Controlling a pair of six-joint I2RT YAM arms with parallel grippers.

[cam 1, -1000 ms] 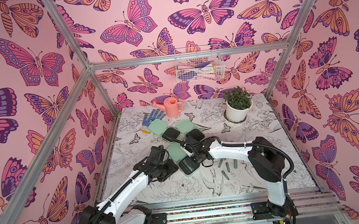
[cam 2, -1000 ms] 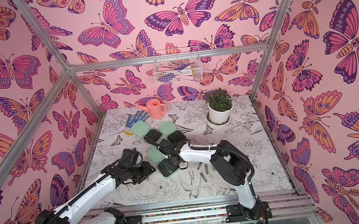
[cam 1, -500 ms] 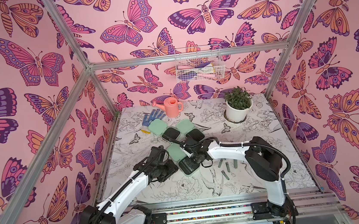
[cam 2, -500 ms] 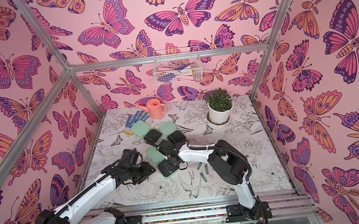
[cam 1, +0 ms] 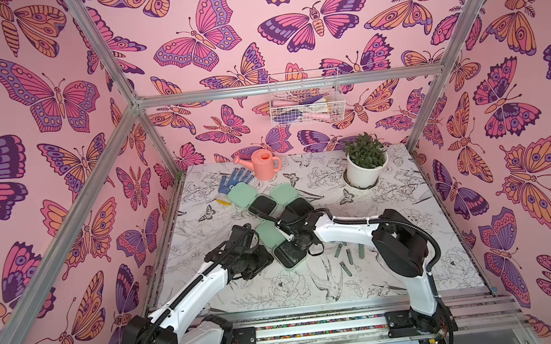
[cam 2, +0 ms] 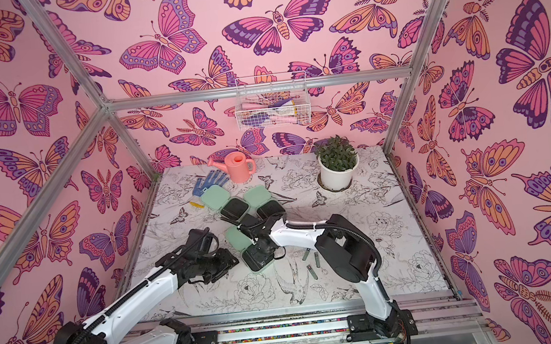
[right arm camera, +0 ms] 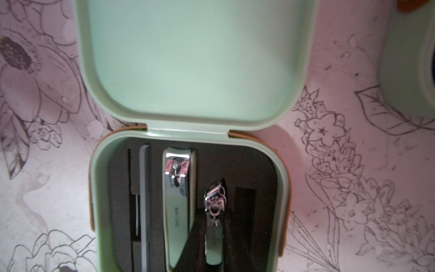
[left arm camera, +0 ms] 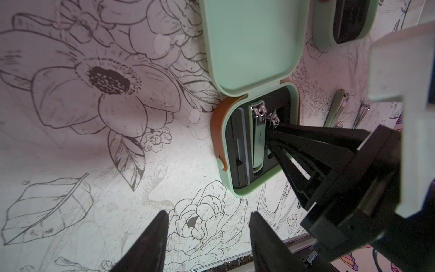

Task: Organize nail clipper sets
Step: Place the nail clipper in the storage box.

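Three cases point(cam 1: 242, 194) open; right gripper point(left arm camera: 273, 129) pinching one clipper point(right arm camera: 214, 212) in nearest; four tools point(cam 1: 349, 258) at its 3 o'clock; left gripper point(left arm camera: 208, 216) spread.

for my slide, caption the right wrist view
right claw holding small clipper in open mint case, beside larger clipper

Three green cases point(cam 1: 241, 193), about four loose clippers point(cam 1: 349, 257), one glove point(cam 1: 233, 180), one watering can point(cam 1: 264, 164), one potted plant point(cam 1: 366, 160)

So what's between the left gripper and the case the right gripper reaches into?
Nothing: in the left wrist view, only bare flower-printed table cover lies between the left gripper and that mint-green case.
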